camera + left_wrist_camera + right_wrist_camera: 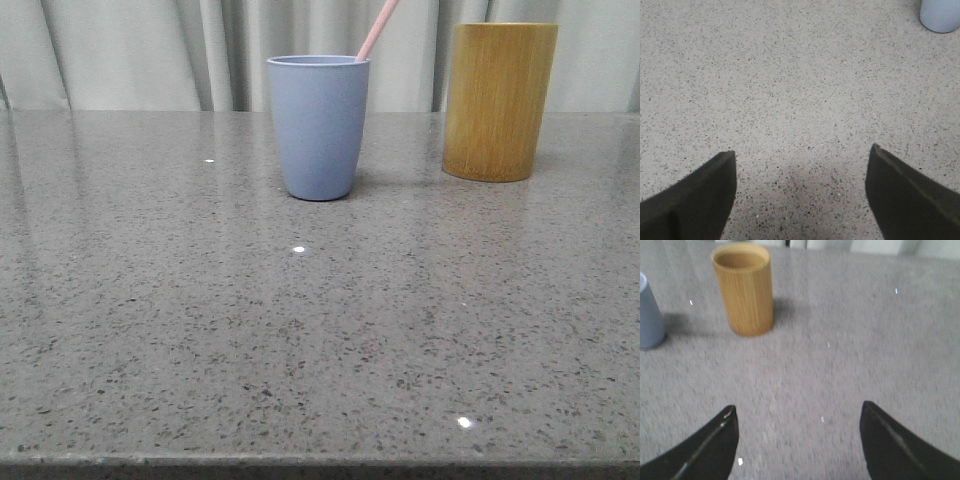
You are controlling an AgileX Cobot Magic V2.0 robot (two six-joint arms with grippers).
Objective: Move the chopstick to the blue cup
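Speckled stone table (300,350), matte tapered blue cup (318,125)

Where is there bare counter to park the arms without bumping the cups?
The whole near stretch of the counter, from its front edge up to the blue cup, is bare, as is the far left beside that cup. The tight spot is the gap between the blue cup, with the chopstick leaning out, and the wooden cup. Both grippers are open over bare counter.
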